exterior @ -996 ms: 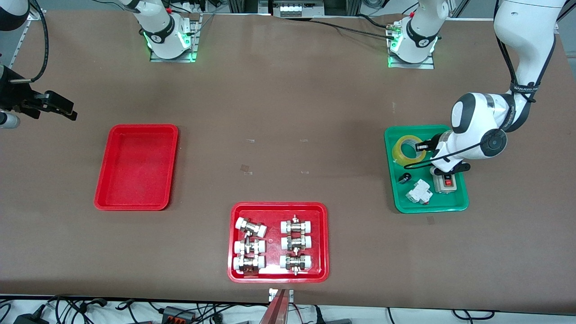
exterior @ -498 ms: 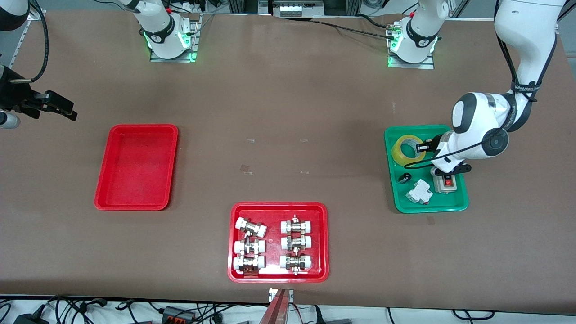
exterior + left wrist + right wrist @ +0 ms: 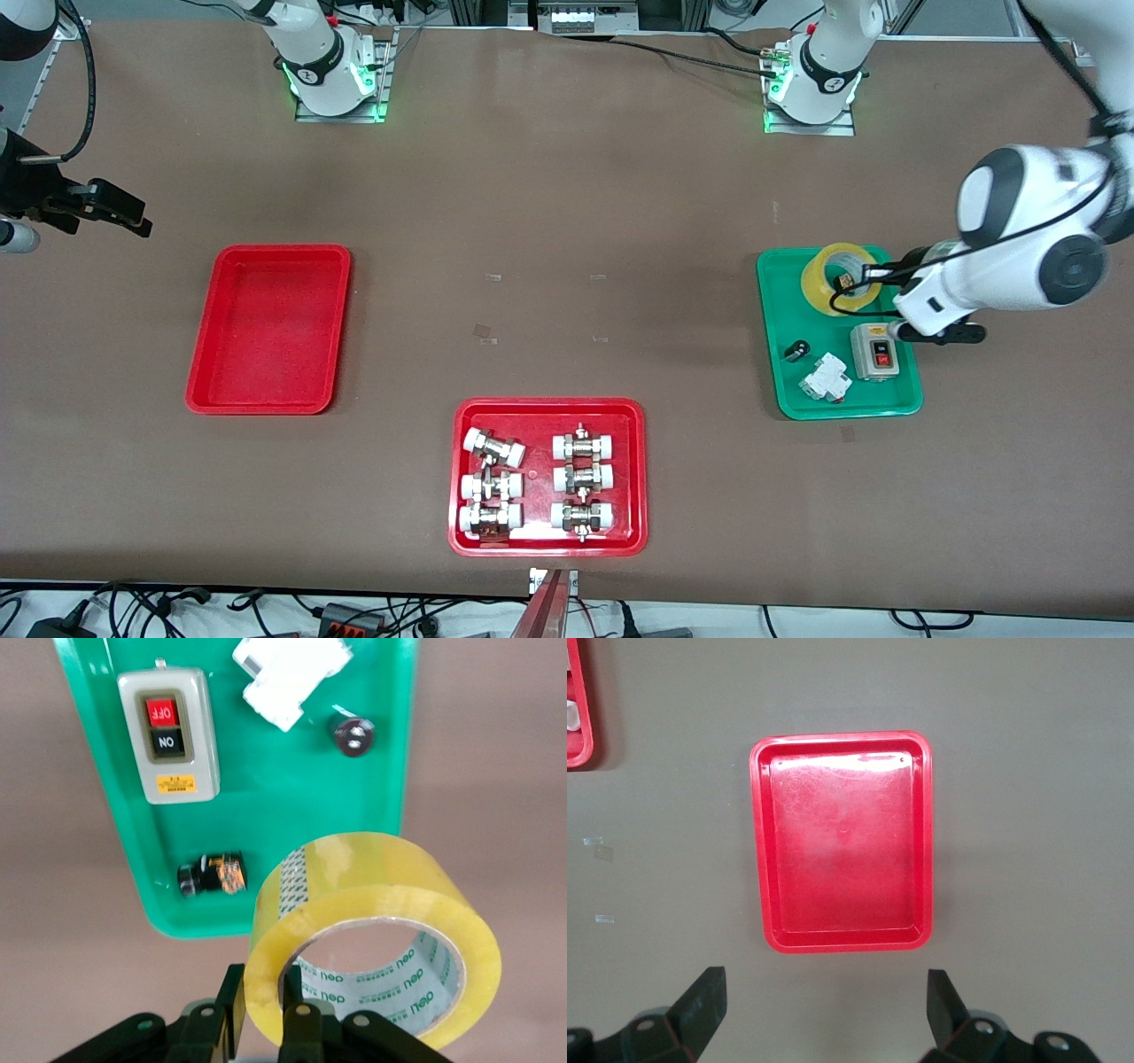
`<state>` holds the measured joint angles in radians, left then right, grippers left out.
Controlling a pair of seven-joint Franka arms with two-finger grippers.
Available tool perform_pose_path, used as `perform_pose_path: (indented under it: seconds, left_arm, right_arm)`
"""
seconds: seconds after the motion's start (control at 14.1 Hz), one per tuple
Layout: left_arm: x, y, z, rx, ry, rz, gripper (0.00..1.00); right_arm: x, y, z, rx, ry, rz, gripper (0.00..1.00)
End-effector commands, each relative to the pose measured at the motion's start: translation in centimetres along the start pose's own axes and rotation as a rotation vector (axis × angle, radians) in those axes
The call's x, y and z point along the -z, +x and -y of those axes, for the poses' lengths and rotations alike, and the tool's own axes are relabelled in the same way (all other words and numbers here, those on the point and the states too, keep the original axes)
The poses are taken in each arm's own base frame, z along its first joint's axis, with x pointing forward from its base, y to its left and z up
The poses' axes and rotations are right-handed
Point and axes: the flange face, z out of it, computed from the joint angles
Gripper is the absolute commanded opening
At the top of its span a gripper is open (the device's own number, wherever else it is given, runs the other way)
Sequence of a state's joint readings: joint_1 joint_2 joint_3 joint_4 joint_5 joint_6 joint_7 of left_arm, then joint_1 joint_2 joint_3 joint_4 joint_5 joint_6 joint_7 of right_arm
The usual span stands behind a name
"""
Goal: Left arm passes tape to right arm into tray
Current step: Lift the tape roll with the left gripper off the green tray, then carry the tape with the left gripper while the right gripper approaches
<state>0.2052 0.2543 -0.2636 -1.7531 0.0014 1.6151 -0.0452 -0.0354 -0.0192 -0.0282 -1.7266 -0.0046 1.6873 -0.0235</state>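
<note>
The right gripper (image 3: 133, 221) hangs over bare table at the right arm's end, farther from the front camera than the tray (image 3: 268, 329). Its jaws stand wide, and the right wrist view shows its two fingers (image 3: 700, 1005) spread with the tray (image 3: 842, 841) between them lower down. This arm waits.

The tray lies flat on the table (image 3: 567, 221) with nothing in it. Toward the middle, nearer the front camera, a second red tray (image 3: 547, 477) holds six white-capped metal fittings (image 3: 580, 447) in two rows.

At the left arm's end sits the green tray (image 3: 837, 403). On it are a small black part (image 3: 797, 351), a white breaker (image 3: 825, 377) and a grey switch box (image 3: 874, 351) with a red button.

The tape (image 3: 839, 277) is in the air over the green tray's end farthest from the front camera, held tilted so that its hole faces partly up. The left gripper (image 3: 850, 282) holds it by the wall of the roll, one finger inside the core and one outside. The left wrist view shows this pinch: the fingers (image 3: 297, 1028) clamp the yellow band of the tape (image 3: 372, 921), with the green tray (image 3: 266, 815), the switch box (image 3: 168, 735), the breaker (image 3: 288, 678) and two small black parts (image 3: 213, 875) below.
</note>
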Motion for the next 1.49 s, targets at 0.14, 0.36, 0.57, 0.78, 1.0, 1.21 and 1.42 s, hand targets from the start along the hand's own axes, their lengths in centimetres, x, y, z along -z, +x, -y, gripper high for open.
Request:
perform_pose_path:
  seconds: [0.14, 0.36, 0.57, 0.78, 1.0, 1.21, 1.42]
  left_arm:
    - [13.8, -4.6, -2.3, -0.194, -0.109, -0.088, 0.01]
    - [14.0, -5.0, -6.1, -0.329, -0.108, -0.079, 0.01]
    - [11.0, -3.1, -14.1, -0.436, -0.251, -0.042, 0.00]
    - [9.4, -3.3, -23.7, -0.273, -0.242, -0.038, 0.01]
    - [5.0, -0.5, -30.3, -0.247, -0.427, -0.024, 0.01]
    - [1.6, 1.1, -36.2, -0.220, -0.507, -0.103, 0.01]
    - [-0.6, 1.9, -39.8, -0.083, -0.561, -0.152, 0.01]
  right_arm:
    - [-0.4, 0.0, 0.0, 0.016, 0.012, 0.010, 1.00]
    - [-1.2, 0.6, 0.8, 0.021, 0.023, 0.025, 1.00]
    - [-3.5, 1.3, 2.4, 0.051, 0.022, 0.088, 1.00]
    - [-7.4, 3.2, 5.3, 0.114, 0.035, 0.155, 1.00]
    - [-8.5, 4.7, 7.3, 0.148, 0.123, 0.163, 1.00]
    - [-8.6, 4.6, 10.6, 0.158, 0.252, 0.168, 1.00]
    - [-10.8, 5.3, 12.8, 0.173, 0.442, 0.199, 1.00]
